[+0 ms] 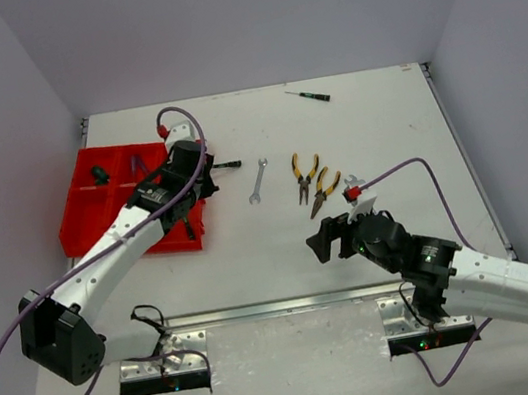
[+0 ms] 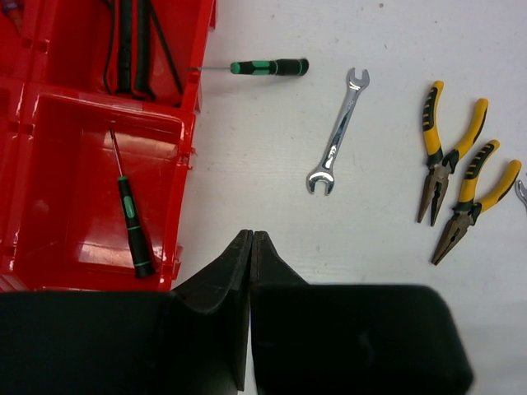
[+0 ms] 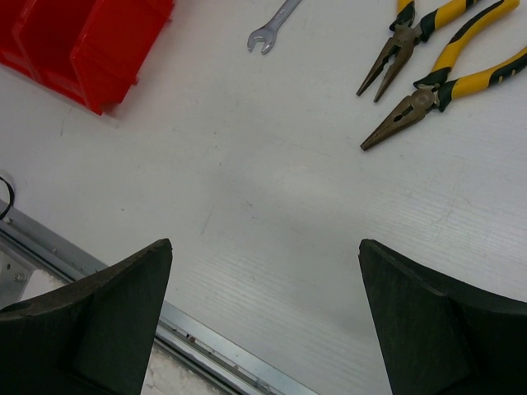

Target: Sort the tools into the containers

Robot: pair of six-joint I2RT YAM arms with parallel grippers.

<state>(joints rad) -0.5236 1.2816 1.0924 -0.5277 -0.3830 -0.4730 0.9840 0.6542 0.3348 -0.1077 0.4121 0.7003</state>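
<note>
We've got a glossy red plastic tray [image 2: 66, 214], a shiny bare-metal wrench [image 2: 338, 132], and a smooth matt white bench [image 3: 272, 181].

Red tray [image 2: 66, 222], yellow-blk pliers [image 2: 445, 159], silver wrench [image 2: 338, 132], green-blk screwdriver [image 2: 268, 67], purple cables [image 1: 179, 110], white arms [image 1: 112, 258] (table [image 2: 370, 222] white too).

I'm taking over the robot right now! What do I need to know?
Left gripper: jaws shut, empty, beside the red tray.
Right gripper: jaws open, empty, above the table.
Done: a small screwdriver lies in one compartment, dark-handled tools in the next.
Left: green-handled screwdriver, wrench, two pliers and a far screwdriver lie on the table.
</note>
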